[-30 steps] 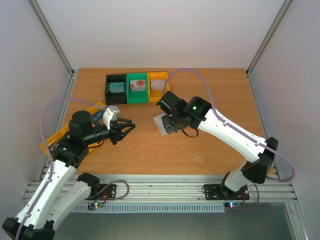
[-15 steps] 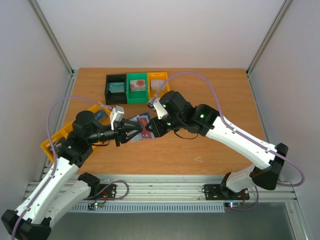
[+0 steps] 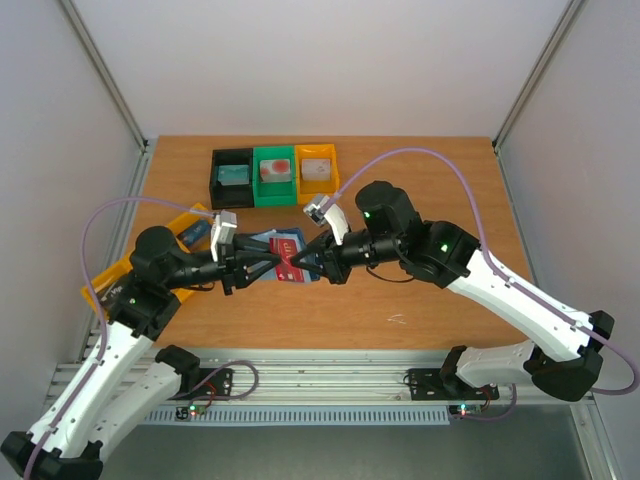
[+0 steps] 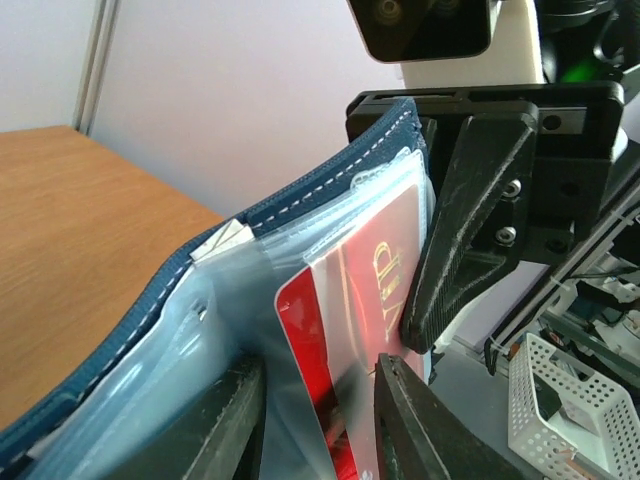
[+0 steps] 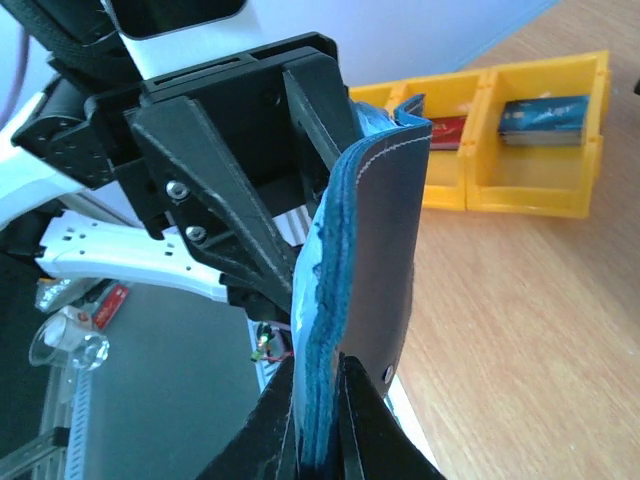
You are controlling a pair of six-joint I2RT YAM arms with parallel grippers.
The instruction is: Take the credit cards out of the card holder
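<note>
**Top view:** The card holder is up in the air above the tabletop. It hangs between the two tools. The left tool is at the holder's left side and the right tool is at its right side. A red card shows at the holder's near edge. Behind the holder, well apart from it, a black bin, a green bin and a yellow bin sit in a row.

**Left wrist view:** The holder is open. It has a blue cover with white stitches and shiny see-through pages. The red card sits in a page pocket. The left tool's fingers stand one on each side of that page and card, with a narrow gap. I cannot tell if they squeeze it. The right tool sits at the holder's far end.

**Right wrist view:** The right tool's fingers are closed tight on the holder's cover edge. The left tool is on the holder's other side. Two yellow boxes sit on the tabletop beyond the holder.
</note>
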